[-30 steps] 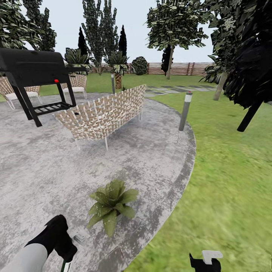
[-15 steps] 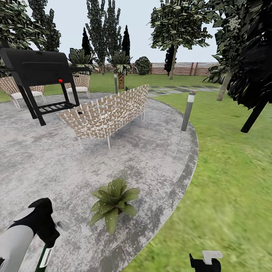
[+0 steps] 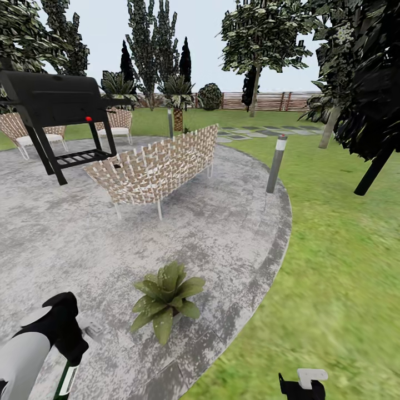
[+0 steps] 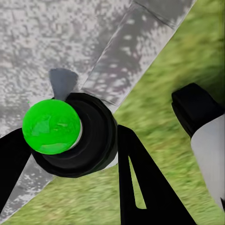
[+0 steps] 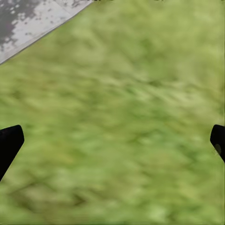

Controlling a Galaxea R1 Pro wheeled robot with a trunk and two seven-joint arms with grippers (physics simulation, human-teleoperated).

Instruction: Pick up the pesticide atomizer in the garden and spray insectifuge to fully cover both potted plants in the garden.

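Observation:
One potted plant (image 3: 165,300), a low rosette of pointed green leaves, sits on the grey paved round (image 3: 222,233) near its grass edge. Just left of it, low in the head view, my left gripper (image 3: 68,364) is shut on the pesticide atomizer (image 3: 65,382), a dark green bottle with a white label, hanging below the black hand. In the left wrist view the atomizer's black top with a bright green button (image 4: 51,126) sits between the black fingers (image 4: 145,187). My right gripper (image 5: 112,140) is open over grass and holds nothing; it also shows as the right gripper (image 3: 303,386) at the lower edge.
A woven wicker sofa (image 3: 158,166) and a black grill (image 3: 53,108) stand further back on the paving, with wicker chairs (image 3: 116,123) behind. A grey bollard lamp (image 3: 276,164) marks the paving's right edge. Lawn (image 3: 344,266) spreads to the right, with dark trees (image 3: 366,94) and a wooden fence (image 3: 266,101).
Over the last second my left arm swung left and slightly up with the atomizer still held. The head view shifted slightly. In the last half second nothing moved.

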